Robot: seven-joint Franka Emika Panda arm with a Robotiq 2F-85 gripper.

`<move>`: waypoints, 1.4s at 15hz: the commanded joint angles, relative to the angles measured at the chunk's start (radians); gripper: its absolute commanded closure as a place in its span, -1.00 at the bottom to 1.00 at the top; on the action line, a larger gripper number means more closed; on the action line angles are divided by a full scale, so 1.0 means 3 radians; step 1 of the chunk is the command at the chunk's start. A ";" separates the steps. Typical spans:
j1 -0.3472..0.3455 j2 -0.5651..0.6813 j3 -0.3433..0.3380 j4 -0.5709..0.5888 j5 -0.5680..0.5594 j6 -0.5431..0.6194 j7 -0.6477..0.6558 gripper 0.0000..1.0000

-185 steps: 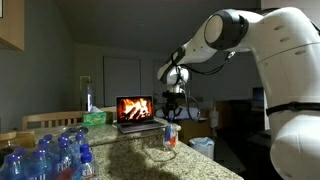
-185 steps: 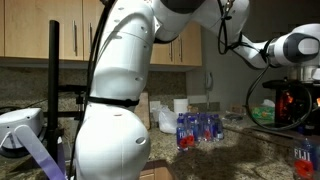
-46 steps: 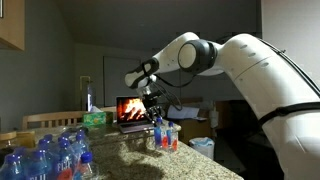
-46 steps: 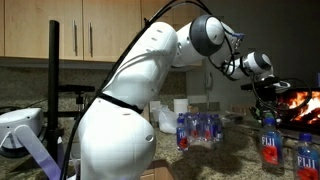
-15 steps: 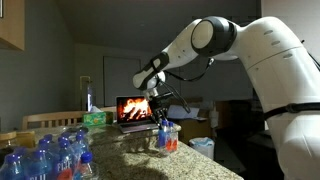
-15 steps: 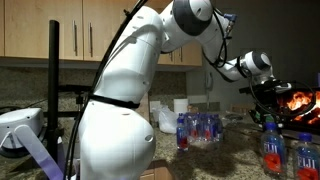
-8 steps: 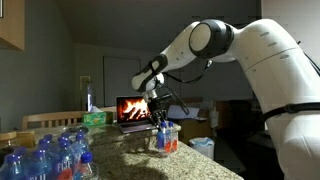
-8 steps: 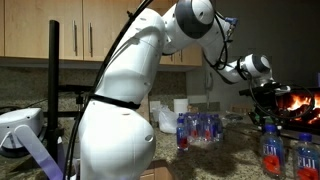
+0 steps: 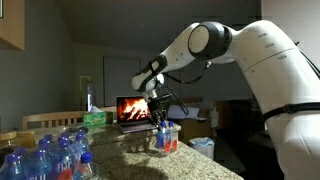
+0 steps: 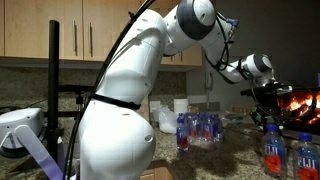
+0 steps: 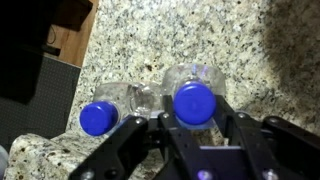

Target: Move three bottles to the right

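Note:
In the wrist view a clear bottle with a blue cap [image 11: 195, 100] stands upright between my fingers [image 11: 228, 118]; my gripper [image 11: 195, 112] is shut on it. A second bottle [image 11: 98, 118] stands just beside it on the speckled counter. In both exterior views the gripper [image 9: 160, 118] [image 10: 268, 120] reaches down over one bottle, with one more bottle [image 10: 305, 158] alongside. Many identical bottles [image 9: 50, 155] crowd the counter's other end, seen as a row [image 10: 200, 128] from the far side.
An open laptop [image 9: 135, 110] with a bright screen sits behind the gripper. A green box [image 9: 95, 118] stands near the back. Paper rolls [image 10: 180, 108] stand behind the bottle row. The granite counter [image 9: 130, 162] ends close beside the two bottles.
The gripper has sunk slightly with a bottle now between its fingers. Nothing else has moved.

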 commanded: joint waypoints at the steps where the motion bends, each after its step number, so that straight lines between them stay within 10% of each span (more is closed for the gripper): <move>1: -0.0047 0.0040 0.0007 0.0066 0.0083 0.0006 0.0001 0.65; 18: -0.0056 0.0235 0.0009 0.0251 0.0146 -0.0004 -0.0010 0.65; 21: -0.0062 0.0230 0.0007 0.0244 0.0175 -0.0009 -0.0006 -0.37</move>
